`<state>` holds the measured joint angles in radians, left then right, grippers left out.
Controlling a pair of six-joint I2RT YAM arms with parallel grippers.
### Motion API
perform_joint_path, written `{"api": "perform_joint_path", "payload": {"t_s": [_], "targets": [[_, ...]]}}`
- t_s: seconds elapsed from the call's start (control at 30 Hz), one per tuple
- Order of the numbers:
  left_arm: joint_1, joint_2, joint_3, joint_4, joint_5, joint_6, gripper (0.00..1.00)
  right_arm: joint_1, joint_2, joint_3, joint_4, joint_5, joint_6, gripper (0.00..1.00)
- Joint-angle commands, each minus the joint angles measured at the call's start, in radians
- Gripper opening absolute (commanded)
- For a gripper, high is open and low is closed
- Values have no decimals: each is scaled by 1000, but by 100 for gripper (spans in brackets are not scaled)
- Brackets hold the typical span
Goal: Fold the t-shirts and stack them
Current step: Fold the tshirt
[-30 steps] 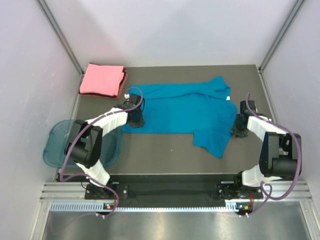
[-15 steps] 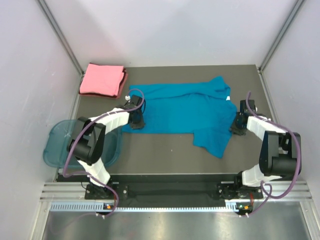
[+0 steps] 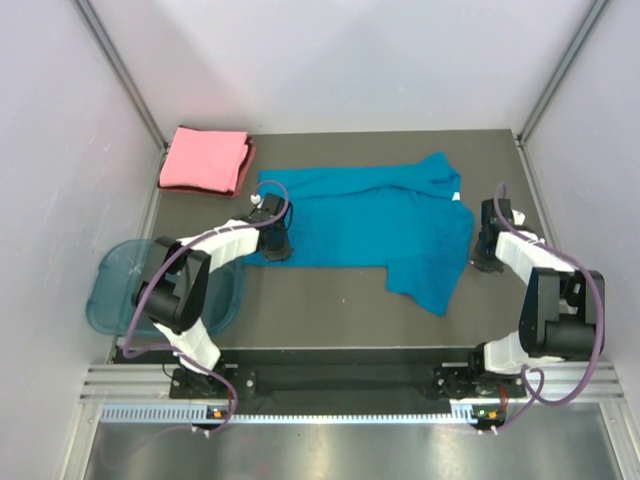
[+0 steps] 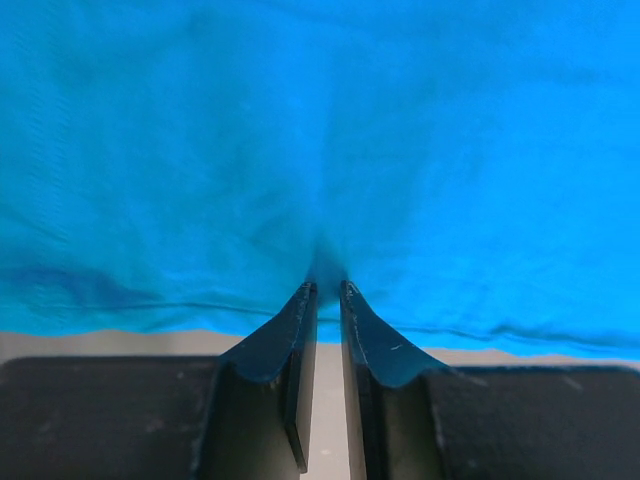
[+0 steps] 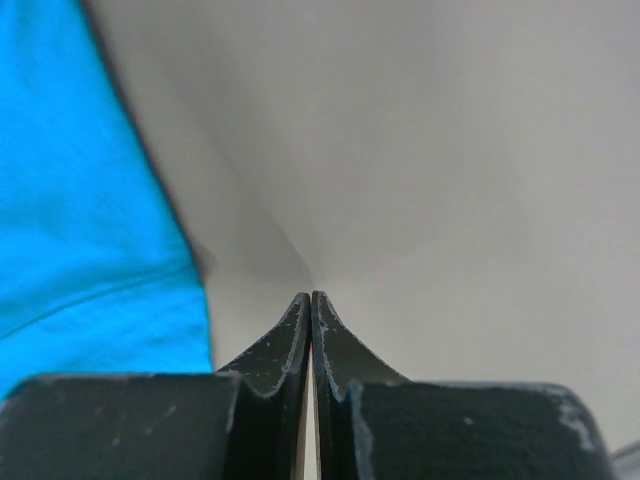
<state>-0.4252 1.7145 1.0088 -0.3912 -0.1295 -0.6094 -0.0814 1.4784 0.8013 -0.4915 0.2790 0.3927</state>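
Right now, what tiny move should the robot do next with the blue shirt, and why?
Probably open the right pincer and slide it sideways onto the teal shirt. It is shut on nothing, over bare table just beside the shirt's edge, while the left pincer already pinches the opposite hem. Both need a hold to fold.

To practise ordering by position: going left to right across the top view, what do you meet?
blue tub → left hand → teal t-shirt → right hand. The pink t-shirt is left out: it overlaps the tub's span.
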Motion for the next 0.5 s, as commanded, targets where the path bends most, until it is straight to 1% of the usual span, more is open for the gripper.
{"api": "perform_joint_path", "payload": {"t_s": [0.0,0.07,0.1,0.13,0.17,0.2,0.23,0.27,0.3,0.33,0.37,0.4,0.43,0.47], "targets": [[-21,-30,-26,9,83,-47,21,-8,-72,48,-39,89,-23,0],[-30,-42,-3,-15,88,-46,21,-6,-64,76,-48,77,-38,0],[-32,-52,8,-27,91,-36,22,-8,-63,87,-48,33,-55,1],[-32,-56,39,-38,88,-30,22,-8,-61,99,-50,2,-61,10],[-32,-58,59,-69,68,-20,23,-8,-58,136,-47,-38,-75,15],[-30,-61,82,-81,51,6,24,-8,-55,156,-29,-138,-93,20],[-29,-59,133,-90,36,19,25,-8,-40,182,-18,-190,-133,27],[-18,-58,160,-110,24,34,26,-8,-30,237,-1,-243,-153,29],[-9,-49,189,-116,24,52,27,-8,-15,266,49,-347,-185,31],[2,-46,239,-121,31,59,31,-9,20,294,71,-392,-199,36],[29,-36,278,-124,65,71,32,-11,70,361,112,-465,-221,42],[46,-32,278,-121,86,76,33,-11,104,396,128,-507,-233,42],[63,-27,307,-118,112,80,33,-12,144,486,129,-539,-245,45],[94,-23,316,-114,125,85,34,-14,184,536,123,-549,-258,45]]}}
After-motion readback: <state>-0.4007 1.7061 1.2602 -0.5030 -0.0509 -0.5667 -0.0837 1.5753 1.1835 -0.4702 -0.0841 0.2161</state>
